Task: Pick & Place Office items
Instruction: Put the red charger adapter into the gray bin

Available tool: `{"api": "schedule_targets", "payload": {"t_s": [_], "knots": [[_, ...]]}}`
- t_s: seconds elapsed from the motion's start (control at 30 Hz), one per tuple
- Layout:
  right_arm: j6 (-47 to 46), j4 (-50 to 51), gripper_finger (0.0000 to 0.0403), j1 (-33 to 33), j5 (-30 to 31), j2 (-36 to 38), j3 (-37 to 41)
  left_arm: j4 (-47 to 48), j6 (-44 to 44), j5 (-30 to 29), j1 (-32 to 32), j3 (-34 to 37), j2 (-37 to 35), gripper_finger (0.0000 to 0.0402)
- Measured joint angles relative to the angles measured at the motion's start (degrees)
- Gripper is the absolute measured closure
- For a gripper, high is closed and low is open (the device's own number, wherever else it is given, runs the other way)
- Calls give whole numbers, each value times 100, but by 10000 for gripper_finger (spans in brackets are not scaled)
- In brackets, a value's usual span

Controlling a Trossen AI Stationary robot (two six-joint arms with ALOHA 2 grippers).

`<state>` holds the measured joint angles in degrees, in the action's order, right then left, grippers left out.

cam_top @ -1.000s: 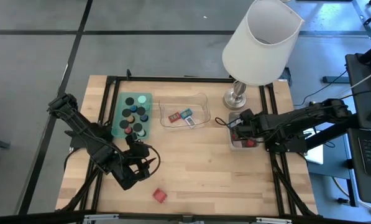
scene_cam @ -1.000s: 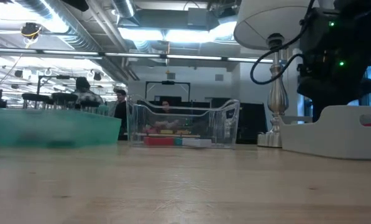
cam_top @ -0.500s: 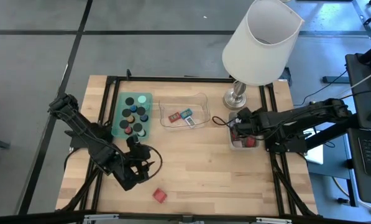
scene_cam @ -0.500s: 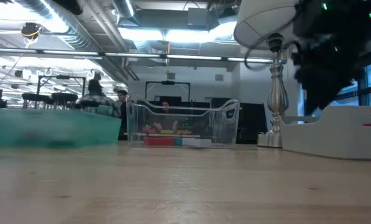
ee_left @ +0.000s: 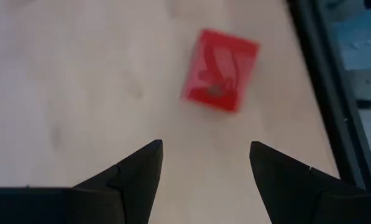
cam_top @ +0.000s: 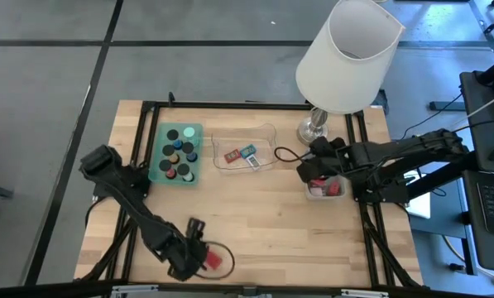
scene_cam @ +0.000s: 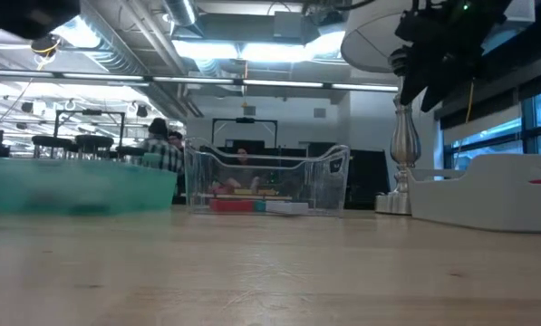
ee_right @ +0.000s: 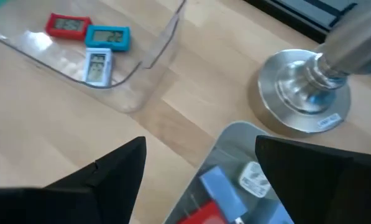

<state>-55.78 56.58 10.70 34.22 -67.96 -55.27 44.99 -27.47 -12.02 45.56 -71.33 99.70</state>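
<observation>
Most office items already sit in the trays. One red block [cam_top: 214, 260] lies alone on the tabletop near its front edge. Your left end effector [ee_left: 204, 163] hangs over it, open, empty. Your right end effector [ee_right: 201, 163] is open above the grey tray [cam_top: 333, 194].

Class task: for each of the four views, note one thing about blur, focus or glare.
High view: sharp and evenly lit, lamp shade bright. Low view: ceiling lights glare, the green tray is soft, the arm at top right is a dark silhouette. Left wrist view: the red block is smeared by blur. Right wrist view: lamp base gleams, clear tray slightly soft.
</observation>
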Motion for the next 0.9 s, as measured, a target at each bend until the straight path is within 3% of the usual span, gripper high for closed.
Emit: {"api": "schedule_targets", "payload": {"t_s": [0.23,0.6,0.9], "knots": [[-212,-42,96,140,-17,-20,0,-1067,566,-7,-26,0,514,157],[-226,-49,96,179,-81,-20,0,-1420,1059,588,-297,-2,670,96],[-223,-46,96,179,-79,-22,0,-1539,1371,659,-381,-2,763,87]]}}
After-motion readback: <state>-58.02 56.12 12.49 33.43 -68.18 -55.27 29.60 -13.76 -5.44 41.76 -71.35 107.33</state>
